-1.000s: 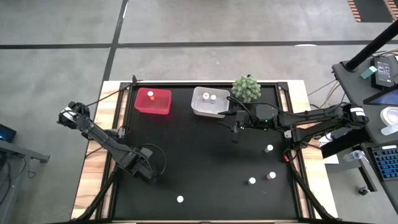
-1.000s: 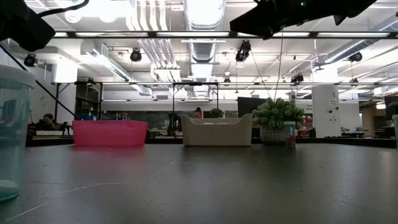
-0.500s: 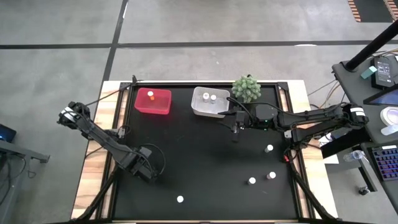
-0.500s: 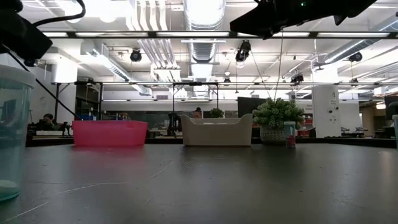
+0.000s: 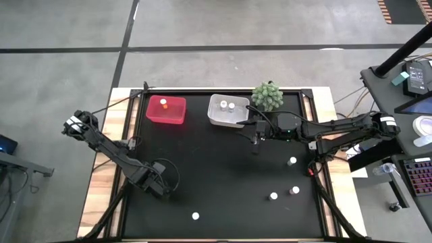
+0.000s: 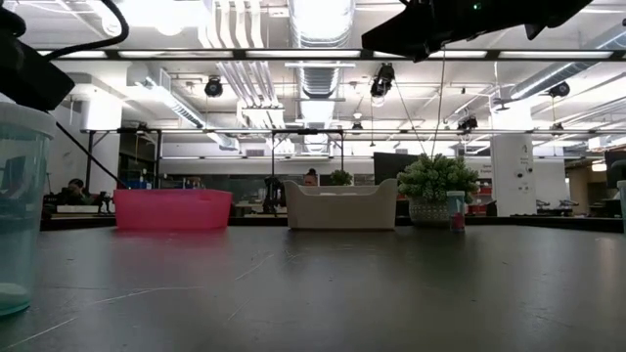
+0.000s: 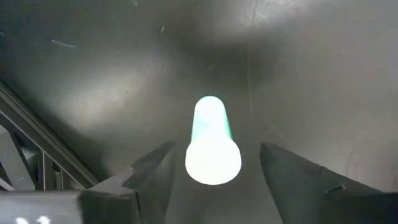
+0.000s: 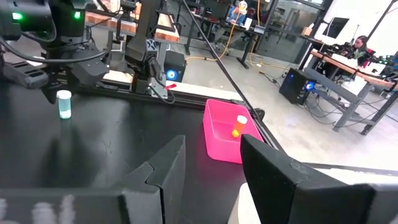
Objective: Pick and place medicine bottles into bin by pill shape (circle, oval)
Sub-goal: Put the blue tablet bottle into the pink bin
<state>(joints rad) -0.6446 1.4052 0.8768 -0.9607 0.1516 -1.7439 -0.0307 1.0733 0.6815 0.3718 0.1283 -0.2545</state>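
Observation:
My left gripper (image 5: 159, 189) (image 7: 216, 149) is open at the table's near left, pointing down over an upright teal bottle with a white cap (image 7: 212, 146). Its fingers stand on either side of the bottle, apart from it. The bottle also shows in the right wrist view (image 8: 64, 103). My right gripper (image 5: 255, 142) (image 8: 211, 142) is open and empty beside the white bin (image 5: 228, 111). The white bin holds two bottles, and the red bin (image 5: 166, 110) holds one (image 5: 163, 102). Several white-capped bottles (image 5: 292, 160) (image 5: 295, 190) (image 5: 273, 196) (image 5: 195, 217) stand on the black mat.
A green spiky plant (image 5: 267, 96) stands at the far edge, right of the white bin. The black mat is bordered by wooden strips on the left and right. Desks and equipment stand off the table's right side.
My left arm has come down a little over the teal bottle. The bottles and bins have stayed where they were.

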